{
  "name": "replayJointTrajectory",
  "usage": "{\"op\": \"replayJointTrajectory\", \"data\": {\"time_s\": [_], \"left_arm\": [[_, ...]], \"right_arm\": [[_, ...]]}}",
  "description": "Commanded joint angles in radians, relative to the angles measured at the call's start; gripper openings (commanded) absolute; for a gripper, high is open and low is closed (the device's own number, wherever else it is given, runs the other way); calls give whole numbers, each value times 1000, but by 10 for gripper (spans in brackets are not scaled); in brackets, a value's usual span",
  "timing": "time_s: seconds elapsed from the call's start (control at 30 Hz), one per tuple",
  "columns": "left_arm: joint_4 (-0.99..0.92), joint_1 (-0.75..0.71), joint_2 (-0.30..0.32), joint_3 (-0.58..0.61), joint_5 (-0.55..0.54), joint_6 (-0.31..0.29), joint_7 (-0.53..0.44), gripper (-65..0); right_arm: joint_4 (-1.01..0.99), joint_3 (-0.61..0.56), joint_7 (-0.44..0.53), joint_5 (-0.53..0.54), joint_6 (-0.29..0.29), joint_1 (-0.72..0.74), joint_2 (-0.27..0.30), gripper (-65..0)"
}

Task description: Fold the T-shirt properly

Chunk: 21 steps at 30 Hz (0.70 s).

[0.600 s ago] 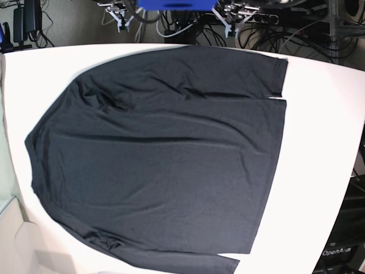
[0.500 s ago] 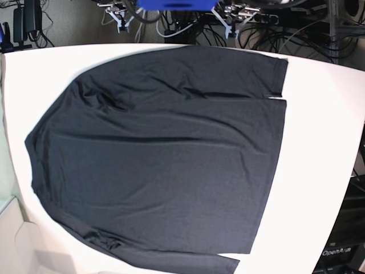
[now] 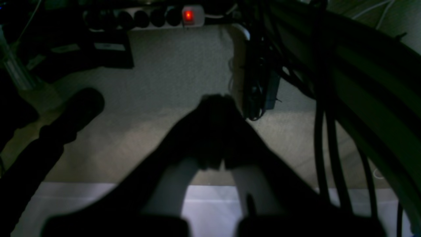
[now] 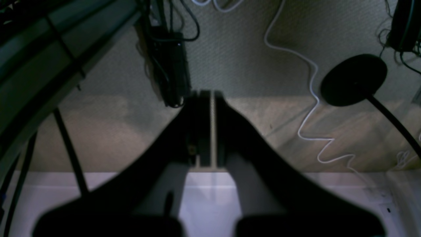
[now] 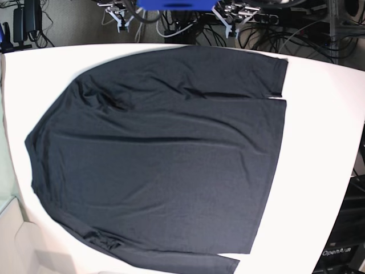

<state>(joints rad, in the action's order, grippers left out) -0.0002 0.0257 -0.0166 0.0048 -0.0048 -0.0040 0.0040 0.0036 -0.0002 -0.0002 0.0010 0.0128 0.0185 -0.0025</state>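
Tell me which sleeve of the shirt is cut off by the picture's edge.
The sleeve at the bottom of the base view: its cuff runs out of frame. The top sleeve lies fully in view across the T-shirt, its cuff near the hem.

Black long-sleeved T-shirt (image 5: 165, 160), spread flat, lightly wrinkled, unfolded

The T-shirt (image 5: 165, 165) is looking like thin, matt, softly creased cloth; the bench (image 5: 319, 148) is showing smooth and white, and the floor (image 3: 171, 65) is perhaps appearing as rough carpet.
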Motion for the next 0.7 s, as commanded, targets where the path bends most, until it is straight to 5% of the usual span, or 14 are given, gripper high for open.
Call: {"op": "replayJointTrajectory", "data": {"time_s": [0.0, 0.53, 0.67], "left_arm": [[0, -2, -1, 2, 4, 0, -2, -648], [0, -2, -4, 2, 6, -6, 4, -650], [4, -14, -3, 2, 6, -9, -14, -650]], "right_arm": [[0, 2, 1, 3, -10, -1, 0, -650], [0, 1, 2, 4, -10, -5, 2, -650], [-3, 2, 130, 4, -9, -42, 2, -650]]}}
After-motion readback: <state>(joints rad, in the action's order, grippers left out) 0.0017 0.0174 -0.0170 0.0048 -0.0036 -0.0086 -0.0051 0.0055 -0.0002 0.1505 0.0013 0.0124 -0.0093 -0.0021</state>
